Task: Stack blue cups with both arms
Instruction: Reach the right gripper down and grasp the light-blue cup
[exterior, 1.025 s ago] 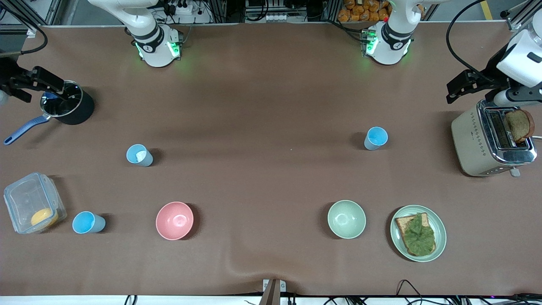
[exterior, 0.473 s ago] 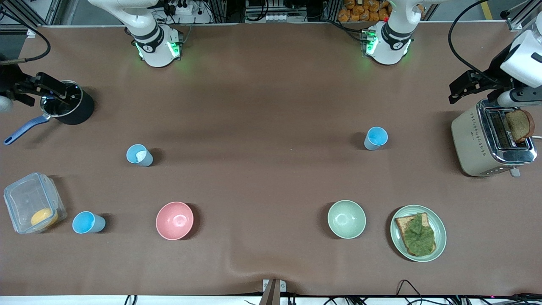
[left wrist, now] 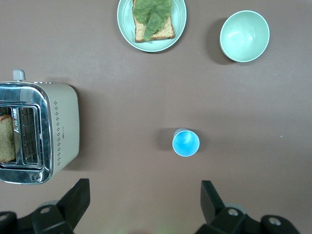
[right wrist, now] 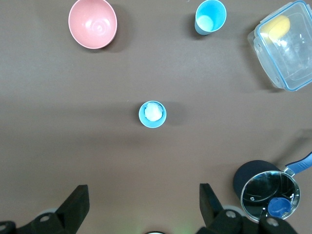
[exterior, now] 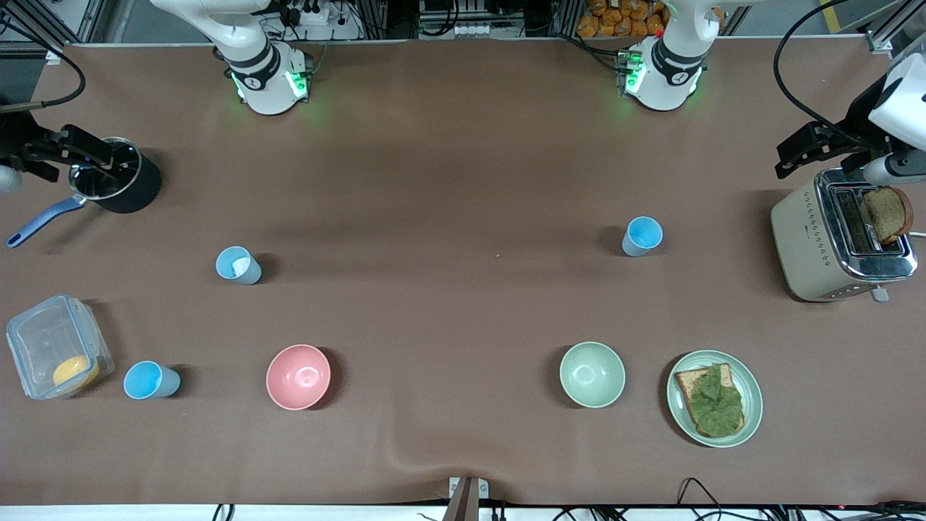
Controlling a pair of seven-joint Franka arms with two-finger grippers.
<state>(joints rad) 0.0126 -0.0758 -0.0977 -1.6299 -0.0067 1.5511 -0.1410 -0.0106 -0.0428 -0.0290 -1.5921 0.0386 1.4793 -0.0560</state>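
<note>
Three blue cups stand upright on the brown table point(exterior: 448, 181), each with its long axis vertical and its open mouth facing up, none touching another. The first cup point(exterior: 642, 236) sits alone toward the left arm's end of the table, farther from the front camera than the pale green bowl point(exterior: 592, 374). The second cup point(exterior: 237, 265) stands toward the right arm's end, farther from the camera than the pink bowl point(exterior: 298, 376), and holds something pale inside, possibly a white scrap, though it is too small to identify. The third cup point(exterior: 150, 380) stands just beside the clear lidded container point(exterior: 58, 346), which holds one yellow item, and sits about level with the pink bowl. There are two bowls, one pink and one pale green, both open side up. One green plate point(exterior: 749, 383) carries a slice of toast topped with a green leaf, beside the green bowl. One toaster point(exterior: 810, 242) stands at the left arm's end with a slice of bread in its slot. One black saucepan point(exterior: 137, 192) with a blue handle stands at the right arm's end. The left gripper point(exterior: 796, 152) hangs in the air beside the toaster with its fingers spread wide and nothing between them. The right gripper point(exterior: 79, 148) hangs over the saucepan, its fingers likewise wide apart and holding nothing.
</note>
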